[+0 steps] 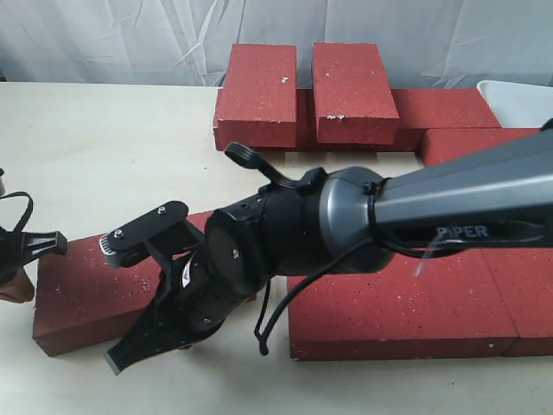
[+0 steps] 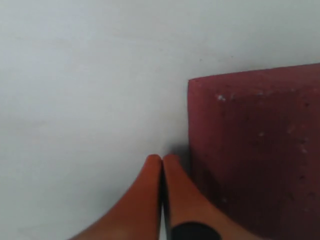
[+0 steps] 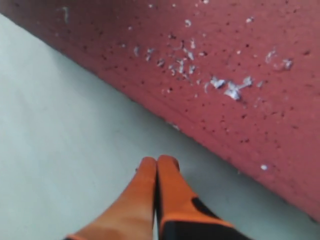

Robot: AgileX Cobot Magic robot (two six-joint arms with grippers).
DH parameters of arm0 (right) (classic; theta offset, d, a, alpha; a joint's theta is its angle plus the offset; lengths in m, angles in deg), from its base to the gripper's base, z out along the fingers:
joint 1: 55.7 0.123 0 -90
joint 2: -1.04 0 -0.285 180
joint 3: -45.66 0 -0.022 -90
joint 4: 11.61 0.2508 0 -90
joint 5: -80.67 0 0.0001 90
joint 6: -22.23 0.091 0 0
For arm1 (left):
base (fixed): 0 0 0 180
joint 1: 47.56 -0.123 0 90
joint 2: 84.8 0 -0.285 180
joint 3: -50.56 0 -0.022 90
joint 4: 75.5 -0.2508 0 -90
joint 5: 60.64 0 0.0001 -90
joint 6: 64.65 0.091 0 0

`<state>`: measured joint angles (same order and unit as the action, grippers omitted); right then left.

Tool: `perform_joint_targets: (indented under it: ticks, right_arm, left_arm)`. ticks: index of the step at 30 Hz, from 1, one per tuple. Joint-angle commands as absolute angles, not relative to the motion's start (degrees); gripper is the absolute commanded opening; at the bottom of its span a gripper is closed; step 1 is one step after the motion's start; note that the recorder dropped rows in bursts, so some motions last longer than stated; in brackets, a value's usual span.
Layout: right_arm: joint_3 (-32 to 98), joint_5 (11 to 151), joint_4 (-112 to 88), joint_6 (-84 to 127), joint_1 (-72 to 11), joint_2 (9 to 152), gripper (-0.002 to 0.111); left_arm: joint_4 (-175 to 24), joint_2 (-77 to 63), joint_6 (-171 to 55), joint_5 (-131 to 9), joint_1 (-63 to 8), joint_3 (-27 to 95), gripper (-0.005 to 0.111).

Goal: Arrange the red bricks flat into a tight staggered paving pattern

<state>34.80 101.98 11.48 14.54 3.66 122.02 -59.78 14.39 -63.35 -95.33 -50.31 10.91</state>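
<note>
A loose red brick lies flat at the front left of the table, partly under my right arm. My left gripper sits at that brick's left end; in the left wrist view its orange fingers are shut, empty, on the table right beside the brick's corner. My right gripper reaches across the middle to the brick's front edge. Its fingers are shut and empty, tips on the table a short way from the speckled brick. Other red bricks lie flat at front right.
Two bricks rest on top of a back row of bricks. Another brick lies at the right. A white tray stands at the back right. My right arm covers the table's middle. Bare table shows at back left.
</note>
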Motion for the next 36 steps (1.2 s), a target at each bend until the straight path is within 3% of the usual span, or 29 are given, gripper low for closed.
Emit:
perform_joint_targets:
  ticks: [1,22,36]
  right_arm:
    - [35.1,98.0,11.3,15.7,3.6,123.9,-0.001]
    - [35.1,88.8,11.5,21.0,3.6,124.5,-0.001]
    - [35.1,90.2,13.7,21.0,2.4,124.5,-0.001]
  left_arm:
    - [-55.5,14.7,-60.2,-94.3,-50.3,11.1,0.000]
    - [-46.8,14.7,-52.0,-89.6,-50.3,11.1,0.000]
    - [-61.5,14.7,-66.5,-91.9,-50.3,11.1,0.000]
